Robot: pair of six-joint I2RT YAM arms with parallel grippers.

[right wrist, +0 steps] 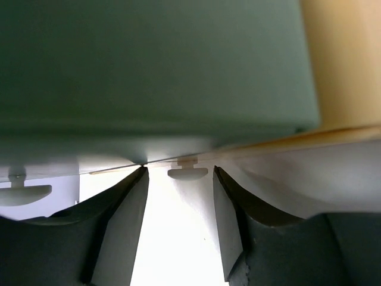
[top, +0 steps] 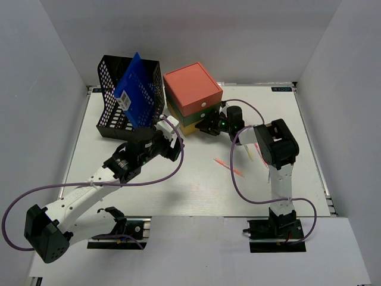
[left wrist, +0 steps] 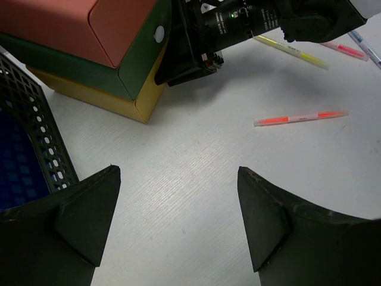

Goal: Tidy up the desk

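The white desk point(top: 196, 185) carries a drawer box point(top: 193, 95) with a coral top and green and yellow drawers. My right gripper point(top: 208, 125) is pressed up to the box front. In the right wrist view its jaws point(right wrist: 180, 170) stand on either side of a small white drawer knob point(right wrist: 187, 173), with a gap on each side, so it is open. A second knob point(right wrist: 24, 193) shows to the left. My left gripper point(left wrist: 178, 173) hovers wide open over bare desk just in front of the box point(left wrist: 89, 47), holding nothing.
A black mesh basket point(top: 110, 113) with a blue folder point(top: 136, 89) stands at the back left, close to the left arm. An orange-pink highlighter point(left wrist: 300, 118) lies mid-desk. A yellow pen point(left wrist: 292, 52) and a pink one point(left wrist: 342, 50) lie beside the right arm.
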